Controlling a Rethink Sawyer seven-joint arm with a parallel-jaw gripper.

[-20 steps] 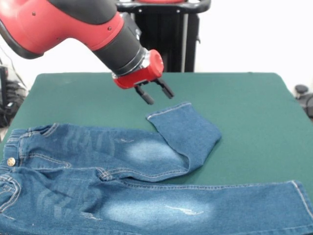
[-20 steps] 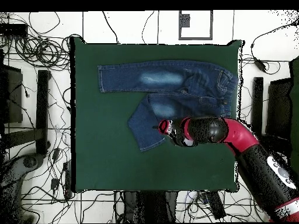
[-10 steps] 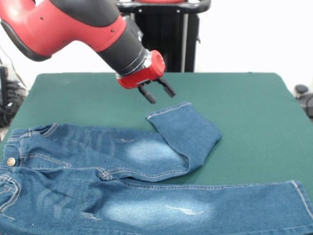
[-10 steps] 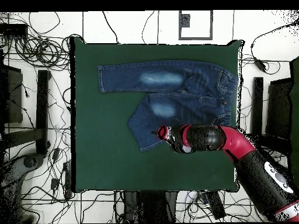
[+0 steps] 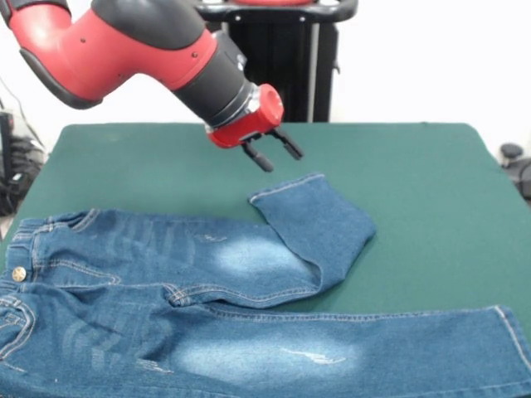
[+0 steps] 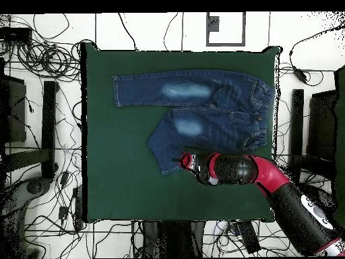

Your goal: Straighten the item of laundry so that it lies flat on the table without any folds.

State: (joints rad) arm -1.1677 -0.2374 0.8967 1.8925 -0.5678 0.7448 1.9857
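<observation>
A: Where are the jeans (image 5: 249,307) and the gripper (image 5: 272,152)?

B: The jeans lie on the green table (image 5: 415,182). One leg stretches out flat; the other is folded back on itself, its hem (image 5: 286,189) just below and ahead of the jaws. The gripper hangs in the air above the cloth, jaws open nearly all the way and holding nothing.

A: Which step is this?

B: Likely the approach to the folded leg, which is not yet straightened. Next it probably needs to descend, pinch the hem, and draw it outward, away from the waistband (image 5: 21,249).
</observation>
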